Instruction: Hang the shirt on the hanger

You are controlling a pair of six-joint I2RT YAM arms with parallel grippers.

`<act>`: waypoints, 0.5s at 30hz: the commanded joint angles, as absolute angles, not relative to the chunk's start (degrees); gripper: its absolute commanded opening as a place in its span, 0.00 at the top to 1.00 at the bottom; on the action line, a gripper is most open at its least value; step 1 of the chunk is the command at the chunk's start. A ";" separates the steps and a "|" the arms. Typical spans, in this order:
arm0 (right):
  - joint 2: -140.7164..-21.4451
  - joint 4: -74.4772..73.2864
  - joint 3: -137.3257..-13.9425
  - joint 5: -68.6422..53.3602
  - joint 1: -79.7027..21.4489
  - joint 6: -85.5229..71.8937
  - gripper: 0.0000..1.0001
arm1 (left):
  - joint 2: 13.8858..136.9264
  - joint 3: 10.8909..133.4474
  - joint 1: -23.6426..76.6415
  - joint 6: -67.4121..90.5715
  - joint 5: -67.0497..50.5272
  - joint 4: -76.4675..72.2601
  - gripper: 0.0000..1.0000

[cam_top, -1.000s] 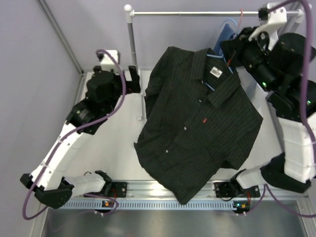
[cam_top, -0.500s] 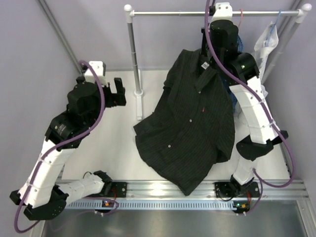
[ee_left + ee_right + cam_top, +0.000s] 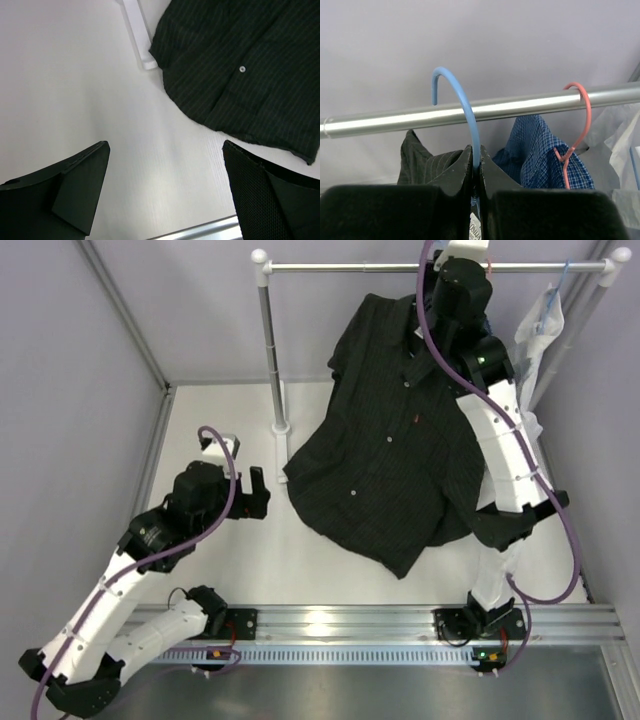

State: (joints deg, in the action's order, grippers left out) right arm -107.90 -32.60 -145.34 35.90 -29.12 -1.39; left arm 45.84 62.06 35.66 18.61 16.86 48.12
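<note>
Shirt (image 3: 400,450) higher now, long axis diagonal; right hand (image 3: 476,152) tight on hook-up hanger (image 3: 462,100), left hand (image 3: 165,150) wide.

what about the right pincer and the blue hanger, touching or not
Touching. The right wrist view shows the right pincer shut on the hanger, the blue wire pinched in its jaws just below the hook.
</note>
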 commanded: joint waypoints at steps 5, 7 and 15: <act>-110.30 -17.59 -148.27 44.82 -29.09 6.59 1.00 | 39.47 55.73 35.59 24.52 10.20 46.58 0.02; -111.27 -16.27 -148.27 46.04 -29.27 8.17 1.00 | 39.03 55.64 35.60 24.44 9.76 46.50 0.02; -114.34 -13.28 -148.36 45.53 -29.36 7.12 1.00 | 41.92 55.90 35.68 22.85 6.95 46.06 0.02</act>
State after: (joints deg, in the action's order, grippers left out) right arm -113.69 -20.88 -145.60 44.69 -29.12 6.94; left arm 40.97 55.90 35.66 22.98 8.78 48.10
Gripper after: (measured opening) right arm 0.020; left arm 0.983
